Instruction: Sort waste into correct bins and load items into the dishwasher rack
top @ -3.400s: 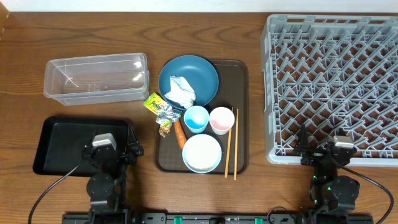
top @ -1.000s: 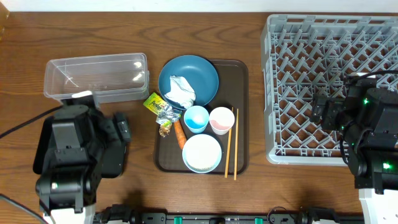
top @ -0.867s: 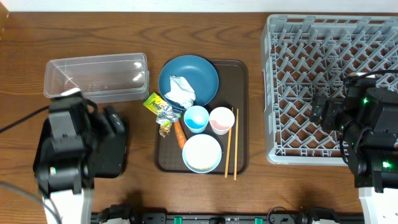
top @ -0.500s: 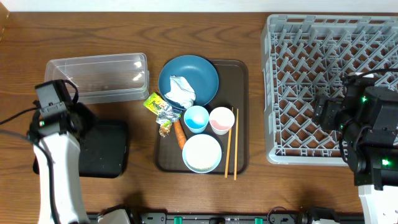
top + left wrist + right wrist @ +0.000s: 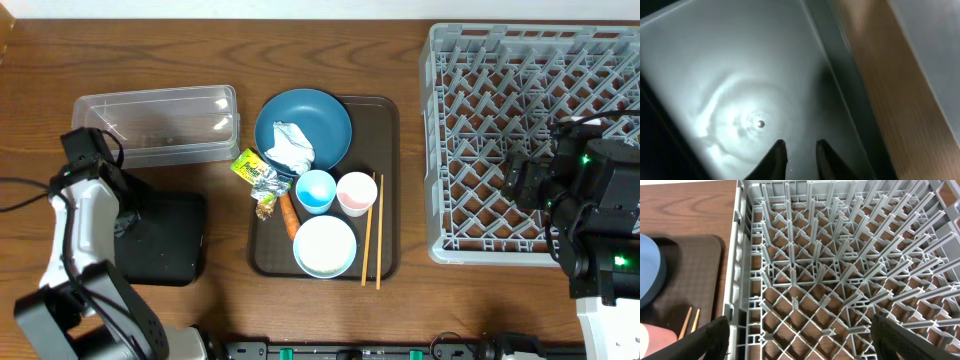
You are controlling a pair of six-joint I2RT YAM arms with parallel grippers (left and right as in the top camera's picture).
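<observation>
My left gripper (image 5: 122, 215) hangs over the black tray (image 5: 170, 240). In the left wrist view its fingers (image 5: 799, 160) are nearly together above the tray floor (image 5: 740, 75), with nothing between them. The clear tub (image 5: 155, 125) lies behind the tray. My right gripper (image 5: 515, 180) stands wide open over the grey rack (image 5: 530, 100), its jaws (image 5: 802, 335) spread above the pegs. The dark blue bowl (image 5: 325, 115) holds a tissue (image 5: 292, 145). Beside it lie a foil wrapper (image 5: 255, 170), an orange stick (image 5: 289, 215), a light blue cup (image 5: 316, 190), a pink cup (image 5: 356, 192), a white bowl (image 5: 324, 246) and chopsticks (image 5: 370, 240).
The dishes sit on a brown serving tray (image 5: 385, 125) in the middle of the wooden table. A small brown bit (image 5: 265, 207) lies at the tray's left edge. The rack's near left corner (image 5: 735, 315) borders the tray.
The left arm has swung a little left and down above the black tray, and its jaws have closed from wide to nearly together. The right arm has risen and shifted a little sideways.
</observation>
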